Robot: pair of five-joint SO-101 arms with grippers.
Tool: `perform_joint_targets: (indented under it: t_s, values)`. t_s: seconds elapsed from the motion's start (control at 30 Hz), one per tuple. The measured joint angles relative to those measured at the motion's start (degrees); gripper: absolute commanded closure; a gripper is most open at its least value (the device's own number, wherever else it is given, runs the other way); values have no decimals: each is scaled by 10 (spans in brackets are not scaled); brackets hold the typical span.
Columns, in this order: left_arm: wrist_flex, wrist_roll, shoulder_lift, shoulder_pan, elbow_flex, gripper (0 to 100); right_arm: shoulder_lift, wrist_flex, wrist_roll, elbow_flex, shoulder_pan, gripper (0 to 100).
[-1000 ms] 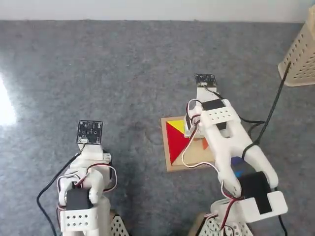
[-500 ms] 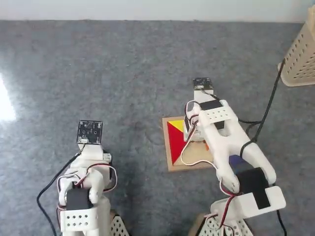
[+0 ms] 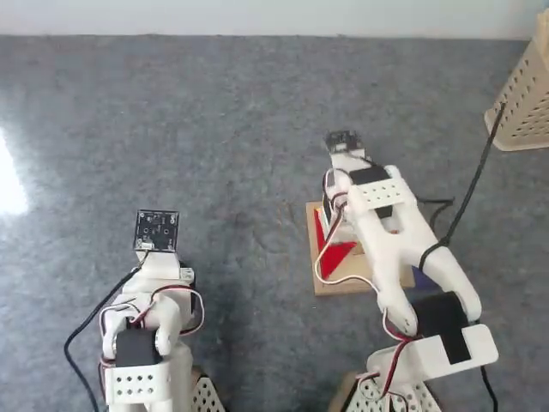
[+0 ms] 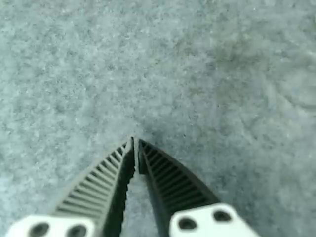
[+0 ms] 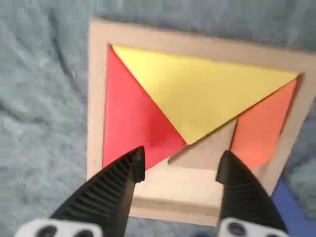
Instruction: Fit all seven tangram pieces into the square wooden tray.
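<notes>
Tray (image 5: 197, 40) of pale wood lies on the grey table (image 4: 222, 74) beneath the right gripper (image 5: 181, 157), whose claw stands open above it, holding nothing. Inside the tray a red triangle (image 5: 129, 123) and a yellow triangle (image 5: 197, 94) meet edge to edge, with an orange piece (image 5: 259, 129) touching the yellow one. A blue piece (image 5: 292, 210) lies outside, just beside the tray's corner. The left gripper (image 4: 136, 144), well apart from the tray, has its claw closed on nothing over bare table
</notes>
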Motion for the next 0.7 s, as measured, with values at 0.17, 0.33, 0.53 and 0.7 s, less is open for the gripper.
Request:
perform_joint_targets:
  t_s: [0.17, 0.33, 0.53, 0.7]
  values:
    - [0, 0, 0, -1, 0, 988, -2, 38, 5, -40, 5, 832]
    - [0, 0, 0, 1, 0, 988, -74, 33, 44, -4, 43, 832]
    - [0, 0, 0, 0, 0, 988, -115, -26, 50, 123, 64, 941]
    - [0, 0, 0, -1, 0, 988, -116, -55, 59, 143, 71, 978]
